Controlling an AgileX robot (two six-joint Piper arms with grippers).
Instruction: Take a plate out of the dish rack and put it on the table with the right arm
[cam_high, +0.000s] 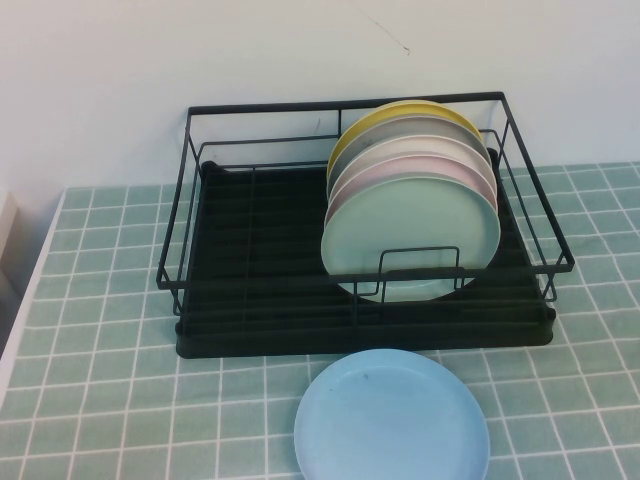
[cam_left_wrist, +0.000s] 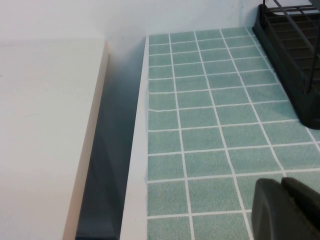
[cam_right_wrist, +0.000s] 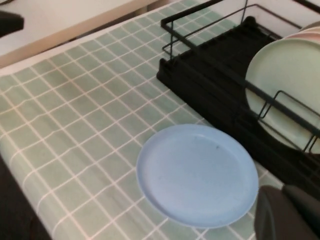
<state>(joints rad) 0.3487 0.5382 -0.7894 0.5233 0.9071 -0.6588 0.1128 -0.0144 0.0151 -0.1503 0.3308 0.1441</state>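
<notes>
The light sky-blue plate (cam_high: 392, 417) lies flat on the pale green tiled table (cam_high: 110, 330), just in front of the black wire dish rack (cam_high: 260, 250). It also shows in the right wrist view (cam_right_wrist: 197, 175), with the rack (cam_right_wrist: 210, 65) behind it. My right gripper (cam_right_wrist: 284, 190) is shut and empty, hovering well above the table, not touching the plate. My left gripper (cam_left_wrist: 282, 181) is shut and empty above bare tiles (cam_left_wrist: 210, 130) near the table's left edge, with a corner of the rack (cam_left_wrist: 295, 60) in its view. Neither arm shows in the high view.
Several plates stand upright in the rack's right half: a mint-green one (cam_high: 412, 240) in front, then pink (cam_high: 400, 172), white, grey and yellow (cam_high: 395, 112). A white wall rises behind. A white counter (cam_left_wrist: 45, 135) lies beyond a gap past the table's left edge.
</notes>
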